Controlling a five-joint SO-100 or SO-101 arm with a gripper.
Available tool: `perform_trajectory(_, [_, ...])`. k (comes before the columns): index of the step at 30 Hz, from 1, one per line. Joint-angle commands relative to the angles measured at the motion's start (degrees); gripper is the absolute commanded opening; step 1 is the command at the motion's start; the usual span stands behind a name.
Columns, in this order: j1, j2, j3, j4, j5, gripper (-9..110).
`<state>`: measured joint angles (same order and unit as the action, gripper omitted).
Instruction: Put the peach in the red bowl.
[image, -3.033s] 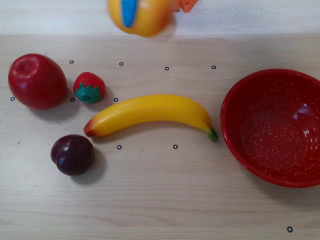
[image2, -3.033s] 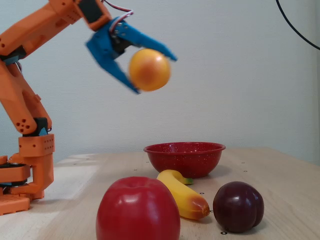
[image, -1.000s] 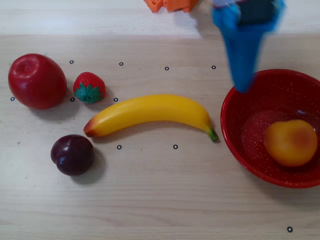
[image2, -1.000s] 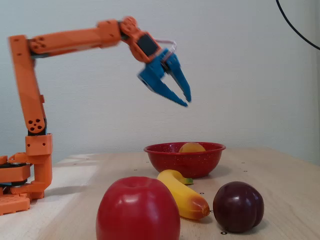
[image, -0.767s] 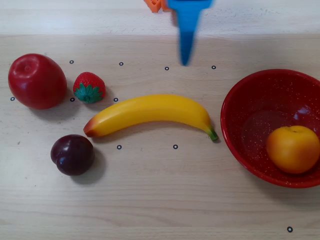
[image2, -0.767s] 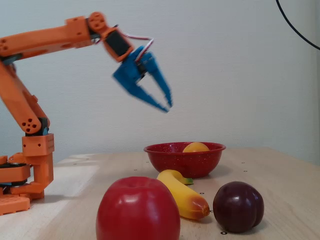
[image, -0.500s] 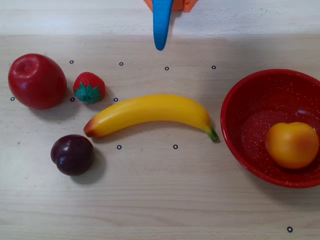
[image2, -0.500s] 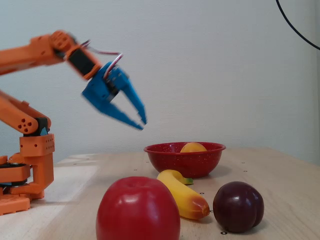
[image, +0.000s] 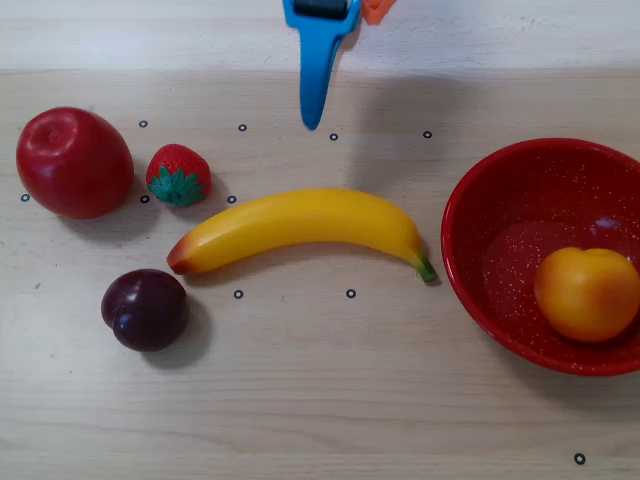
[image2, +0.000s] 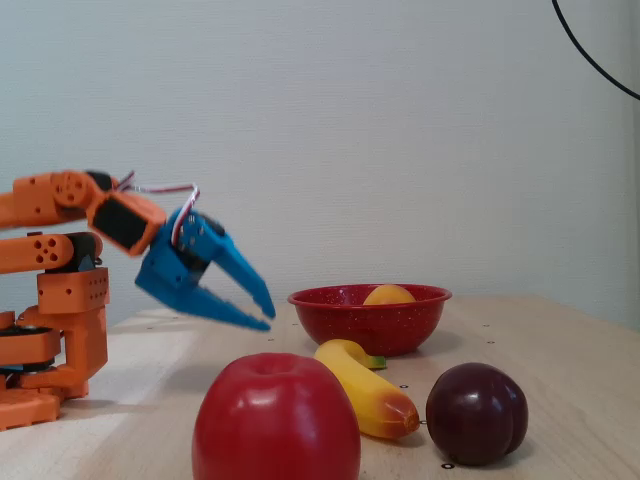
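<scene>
The yellow-orange peach (image: 586, 293) lies inside the red bowl (image: 497, 250) at the right of the overhead view, toward the bowl's right side. In the fixed view the top of the peach (image2: 388, 294) shows above the rim of the bowl (image2: 365, 327). My blue gripper (image2: 266, 312) is nearly shut and empty and hangs above the table, left of the bowl and apart from it. In the overhead view the gripper (image: 313, 115) enters from the top edge, pointing down, above the banana.
A red apple (image: 73, 162), a strawberry (image: 178, 174), a long yellow banana (image: 300, 225) and a dark purple plum (image: 146, 308) lie on the wooden table left of the bowl. The orange arm base (image2: 50, 320) stands at the left of the fixed view.
</scene>
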<state>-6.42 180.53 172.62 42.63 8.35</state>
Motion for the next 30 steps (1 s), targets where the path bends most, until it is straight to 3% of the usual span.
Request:
perform_trajectory(1, [-1.2, 2.9, 0.4, -4.6, 0.0, 0])
perform_trajectory(5, [-0.9, 4.5, 6.1, -11.2, 0.4, 0])
perform_trajectory(19, [2.9, 4.6, 6.2, 7.0, -7.8, 0])
perform_trajectory(26, [3.6, 4.6, 6.1, 7.7, -7.1, 0])
perform_trajectory(30, [5.4, 4.6, 6.1, 7.8, -1.6, 0])
